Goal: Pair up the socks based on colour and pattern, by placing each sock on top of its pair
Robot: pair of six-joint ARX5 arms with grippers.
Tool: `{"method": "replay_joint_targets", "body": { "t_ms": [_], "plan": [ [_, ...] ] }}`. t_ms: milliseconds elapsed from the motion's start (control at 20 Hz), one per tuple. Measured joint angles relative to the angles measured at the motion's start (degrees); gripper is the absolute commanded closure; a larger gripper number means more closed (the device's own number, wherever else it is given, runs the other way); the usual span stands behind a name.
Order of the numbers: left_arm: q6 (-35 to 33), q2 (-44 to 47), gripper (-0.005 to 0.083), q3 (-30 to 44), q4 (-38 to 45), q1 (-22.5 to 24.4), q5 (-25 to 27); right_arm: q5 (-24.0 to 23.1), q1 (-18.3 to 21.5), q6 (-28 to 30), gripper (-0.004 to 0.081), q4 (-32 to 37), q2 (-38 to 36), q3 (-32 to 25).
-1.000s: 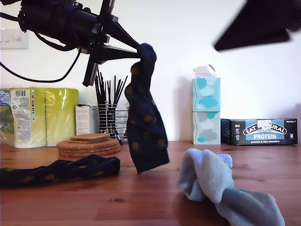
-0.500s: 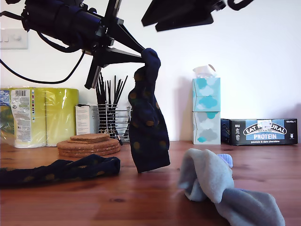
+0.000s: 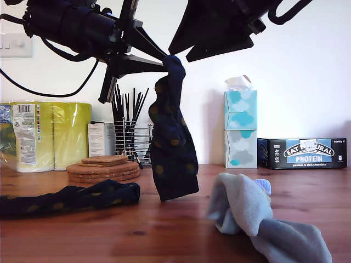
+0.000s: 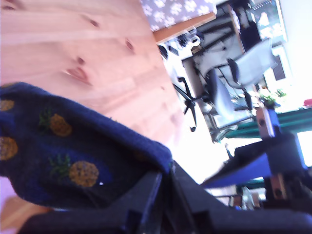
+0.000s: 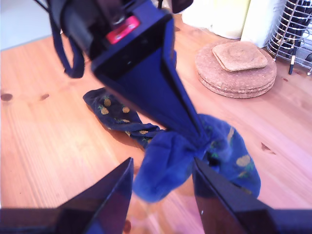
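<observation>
Two dark navy socks carry dull yellow pineapple-like spots: one hanging sock (image 3: 171,148) dangles limp in the exterior view's centre, its tip close above the wooden table (image 3: 164,230), pinched at its top by the clenched jaws of my first gripper (image 3: 167,61); the flat navy sock (image 3: 71,198) lies stretched at that view's lower left. Pale blue-grey socks (image 3: 258,219) sit crumpled at its lower right, while my second gripper (image 5: 161,185) hovers beside the pinch, jaws spread apart.
</observation>
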State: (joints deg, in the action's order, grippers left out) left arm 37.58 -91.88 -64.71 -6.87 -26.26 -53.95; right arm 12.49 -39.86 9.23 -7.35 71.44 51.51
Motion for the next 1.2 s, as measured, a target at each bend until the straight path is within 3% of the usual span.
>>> {"method": "replay_joint_targets", "body": {
  "t_ms": [100, 150, 250, 350, 500, 550, 700, 900, 1050, 1200],
  "plan": [
    [-0.07, 0.0, 0.0797, 0.0, 0.02, -0.17, -0.61, 0.0, 0.0, -0.2, 0.0496, 0.22, 1.73, 0.15],
    [-0.09, 0.0, 0.0797, 0.0, 0.02, -0.28, -0.63, 0.0, 0.0, -0.22, 0.0564, 0.17, 2.86, 0.15],
    [-0.13, 0.0, 0.0797, 0.0, 0.0, -0.35, -0.66, 0.0, 0.0, -0.5, 0.0797, 0.0, 4.48, 0.15],
    [-1.55, 0.0, 0.0765, 0.0, 0.0, -0.33, -0.66, 0.0, 0.0, -1.79, 0.0784, 0.81, 4.57, 0.15],
    [-5.01, 0.0, 0.0487, 0.0, 0.04, 0.11, -0.5, 0.0, 0.02, -4.63, 0.0784, 1.75, 4.57, 0.15],
    [-6.86, 0.0, 0.0446, -0.09, 0.0, 0.66, -0.55, 0.0, 0.04, -5.44, 0.0784, 1.77, 4.57, 0.15],
    [-10.62, 0.0, 0.0454, -3.02, -3.13, 3.63, -0.63, 0.22, 0.07, -7.21, 0.0784, 1.75, 4.57, 0.15],
    [-20.2, 2.95, 0.0711, -9.51, -16.96, 10.47, 1.7, 0.46, 0.07, -9.66, 0.0784, 1.77, 4.57, 0.15],
    [-28.63, 9.16, 0.0724, -9.73, -26.62, 12.2, 8.9, 2.12, 0.09, -12.46, 0.0784, 1.64, 4.57, 0.15],
    [-32.74, 12.35, 0.0724, -9.77, -32.06, 11.5, 13.57, 6.1, -0.94, -15.23, 0.0784, -2.19, 4.57, 0.2]
  ]
}}
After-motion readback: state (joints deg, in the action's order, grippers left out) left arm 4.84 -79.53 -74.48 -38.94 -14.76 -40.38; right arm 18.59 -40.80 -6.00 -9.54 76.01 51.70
